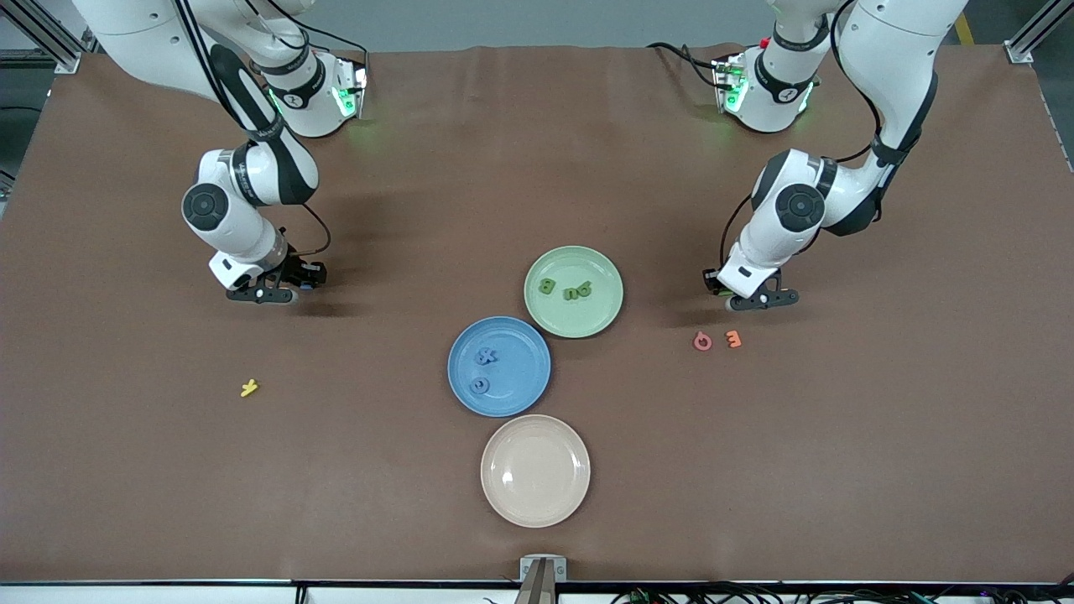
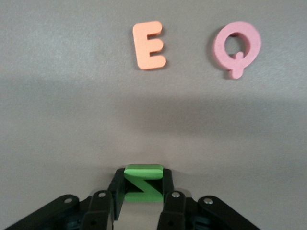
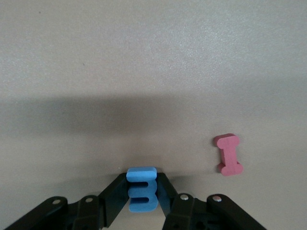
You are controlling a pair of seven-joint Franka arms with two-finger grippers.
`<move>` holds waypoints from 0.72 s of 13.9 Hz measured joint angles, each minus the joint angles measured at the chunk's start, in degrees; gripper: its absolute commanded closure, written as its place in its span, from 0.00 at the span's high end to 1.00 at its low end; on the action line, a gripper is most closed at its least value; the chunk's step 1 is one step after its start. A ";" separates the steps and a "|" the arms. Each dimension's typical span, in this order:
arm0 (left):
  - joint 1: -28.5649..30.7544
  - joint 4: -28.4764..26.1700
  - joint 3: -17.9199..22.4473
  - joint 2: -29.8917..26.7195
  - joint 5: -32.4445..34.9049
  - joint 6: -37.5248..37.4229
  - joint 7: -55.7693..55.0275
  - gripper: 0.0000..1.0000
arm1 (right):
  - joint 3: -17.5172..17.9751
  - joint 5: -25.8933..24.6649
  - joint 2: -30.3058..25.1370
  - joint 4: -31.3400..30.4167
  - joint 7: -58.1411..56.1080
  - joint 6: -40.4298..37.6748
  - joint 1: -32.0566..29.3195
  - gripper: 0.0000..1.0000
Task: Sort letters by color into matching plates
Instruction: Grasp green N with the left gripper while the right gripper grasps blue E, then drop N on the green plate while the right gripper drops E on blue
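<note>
Nearest the front camera sits a cream plate (image 1: 535,471), bare and no part of the sorting. Just above it the blue plate (image 1: 499,367) holds what look like two blue letters (image 1: 483,369), and the green plate (image 1: 574,291) touching it holds three green letters (image 1: 567,290). So by my count roughly five of seven are sorted. Farther back, the left gripper (image 2: 143,191) is closed on a green letter (image 2: 143,183) low at the table beside an orange E (image 2: 149,45) and a pink Q (image 2: 237,47). The right gripper (image 3: 142,194) pinches a blue letter (image 3: 142,190) near a red I (image 3: 229,154), toward the right arm's end. Both still need carrying to their plates. A yellow letter (image 1: 249,387) lies apart.
</note>
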 measured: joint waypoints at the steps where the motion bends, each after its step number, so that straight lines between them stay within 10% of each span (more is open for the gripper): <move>1: -0.03 0.23 -0.25 0.00 0.00 0.23 0.00 0.19 | 0.01 0.00 0.00 0.05 0.12 -0.01 0.00 0.00; 10: -2.63 7.03 -7.38 0.12 0.00 -3.40 -10.92 0.19 | 1.46 0.17 0.68 15.38 13.44 -14.36 7.92 0.00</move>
